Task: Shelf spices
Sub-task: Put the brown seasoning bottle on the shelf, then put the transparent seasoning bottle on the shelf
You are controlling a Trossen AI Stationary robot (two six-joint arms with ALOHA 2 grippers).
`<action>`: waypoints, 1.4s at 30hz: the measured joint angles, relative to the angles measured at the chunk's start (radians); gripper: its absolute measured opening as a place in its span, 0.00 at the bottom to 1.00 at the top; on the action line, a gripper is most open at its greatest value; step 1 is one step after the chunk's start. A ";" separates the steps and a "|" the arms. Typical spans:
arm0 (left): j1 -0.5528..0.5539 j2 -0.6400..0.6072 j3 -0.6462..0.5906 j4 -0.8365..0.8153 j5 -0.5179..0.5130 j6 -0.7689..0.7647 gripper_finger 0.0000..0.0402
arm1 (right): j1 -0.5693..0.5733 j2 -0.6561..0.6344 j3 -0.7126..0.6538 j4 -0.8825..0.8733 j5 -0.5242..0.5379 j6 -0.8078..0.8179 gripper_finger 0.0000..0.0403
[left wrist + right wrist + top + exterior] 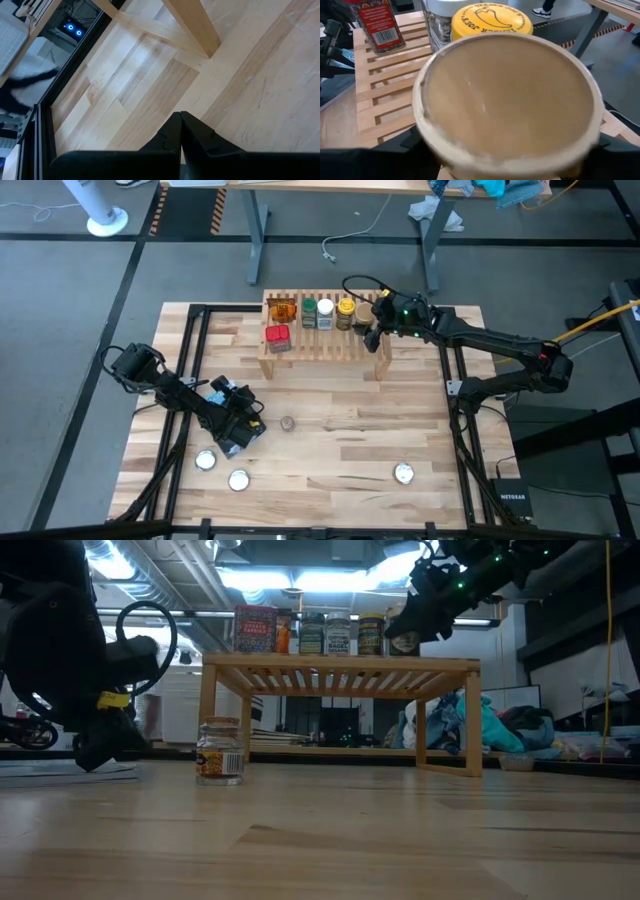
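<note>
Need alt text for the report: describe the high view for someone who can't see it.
Overhead: the right gripper holds a tan-lidded jar at the right end of a row of spices on the shelf. One small jar still stands on the table; the left gripper, shut, rests nearby.

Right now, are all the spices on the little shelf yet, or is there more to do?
Mostly done. The wooden shelf already carries a red tin, an orange packet and green-, white- and yellow-lidded jars. The right gripper is at the shelf's end with its fingers around a tan-lidded jar. One small clear jar waits on the table. The left gripper rests shut nearby.
</note>
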 joint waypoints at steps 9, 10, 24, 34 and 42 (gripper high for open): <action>0.000 0.000 0.000 0.000 0.000 0.000 0.00 | 0.000 0.000 0.002 -0.027 0.060 0.000 0.93; 0.000 0.000 0.000 0.000 0.000 0.000 0.00 | 0.000 0.000 0.002 -0.030 0.064 0.000 0.96; 0.000 0.000 0.000 0.000 0.000 0.000 0.00 | 0.002 -0.060 0.002 -0.041 -0.006 0.043 0.99; 0.000 0.000 0.000 0.000 0.000 0.000 0.00 | 0.003 -0.225 0.002 -0.126 -0.130 0.137 0.99; 0.000 0.000 0.000 0.000 0.000 0.000 0.00 | 0.160 -0.326 0.000 -0.135 -0.112 0.099 0.99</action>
